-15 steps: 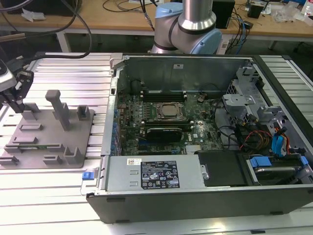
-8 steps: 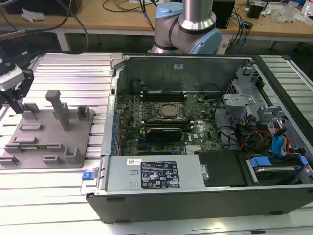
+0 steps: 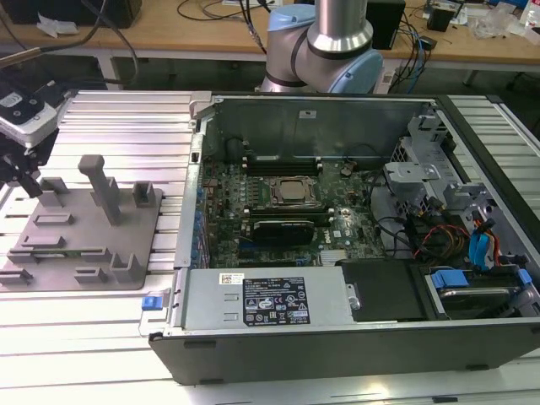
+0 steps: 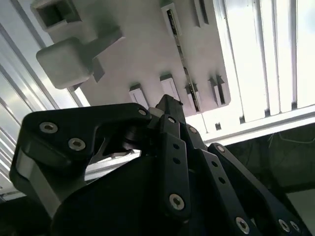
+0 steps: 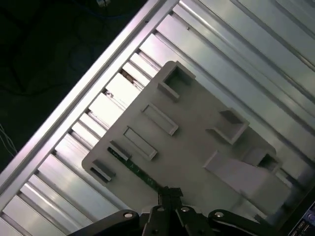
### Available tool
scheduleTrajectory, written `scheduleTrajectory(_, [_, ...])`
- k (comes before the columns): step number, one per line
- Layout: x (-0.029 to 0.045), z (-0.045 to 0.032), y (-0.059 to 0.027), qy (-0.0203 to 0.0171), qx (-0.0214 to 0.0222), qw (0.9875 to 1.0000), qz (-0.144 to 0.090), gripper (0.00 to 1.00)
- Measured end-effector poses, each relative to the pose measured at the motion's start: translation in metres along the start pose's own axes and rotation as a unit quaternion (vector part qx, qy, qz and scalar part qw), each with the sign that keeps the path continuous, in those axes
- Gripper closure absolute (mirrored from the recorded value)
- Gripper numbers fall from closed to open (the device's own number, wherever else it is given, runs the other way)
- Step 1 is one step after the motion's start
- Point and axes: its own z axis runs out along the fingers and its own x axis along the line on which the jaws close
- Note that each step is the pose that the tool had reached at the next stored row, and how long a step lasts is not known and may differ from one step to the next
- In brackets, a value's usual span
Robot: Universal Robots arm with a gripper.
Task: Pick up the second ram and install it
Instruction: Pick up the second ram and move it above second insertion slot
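Gripper (image 5: 169, 191) seemingly hovers over second ram (image 5: 134, 168).

Exterior view: cam set high, angled down across slotted table (image 3: 118, 118) toward arm base (image 3: 337, 42) at far edge. Fixture plate (image 3: 84, 228) near table's edge at the exterior view's left, and open PC case (image 3: 337, 346), both taken in whole, mid-range.

Both wrist views: aimed along gripper (image 5: 170, 192) onto plate, close-in. Gripper seen larger in second wrist view.

Plate + table slats shared by all 3 views.
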Motion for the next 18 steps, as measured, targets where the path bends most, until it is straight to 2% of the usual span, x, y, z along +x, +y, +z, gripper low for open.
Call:
scheduleTrajectory(3, [0.0000,0.0007,0.0000,0.0010,-0.0005,0.9993,-0.038,0.92])
scheduleTrajectory(4, [0.0000,0.0011,0.0000,0.0014,-0.0007,0.9985,-0.055,0.92])
scheduleTrajectory(5, [0.0000,0.0018,0.0000,0.0019,-0.0012,0.9967,-0.081,0.92])
scheduleTrajectory(6, [0.0001,0.0029,-0.0001,0.0026,-0.0016,0.9939,-0.110,0.92])
scheduleTrajectory(7, [0.0001,0.0035,-0.0001,0.0028,-0.0019,0.9924,-0.123,0.92])
scheduleTrajectory(9, [0.0001,0.0051,-0.0001,0.0036,-0.0024,0.9878,-0.156,0.92])
scheduleTrajectory(11, [0.0001,0.0062,-0.0001,0.0040,-0.0028,0.9846,-0.175,0.92])
scheduleTrajectory(13, [0.0001,0.0080,-0.0002,0.0048,-0.0034,0.9775,-0.211,0.92])
scheduleTrajectory(14, [0.0002,0.0084,-0.0002,0.0050,-0.0035,0.9755,-0.220,0.92])
scheduleTrajectory(16, [0.0002,0.0097,-0.0002,0.0056,-0.0040,0.9689,-0.247,0.92])
scheduleTrajectory(17, [0.0002,0.0101,-0.0002,0.0058,-0.0041,0.9665,-0.256,0.92])
scheduleTrajectory(18, [0.0002,0.0108,-0.0002,0.0061,-0.0044,0.9618,-0.274,0.92])
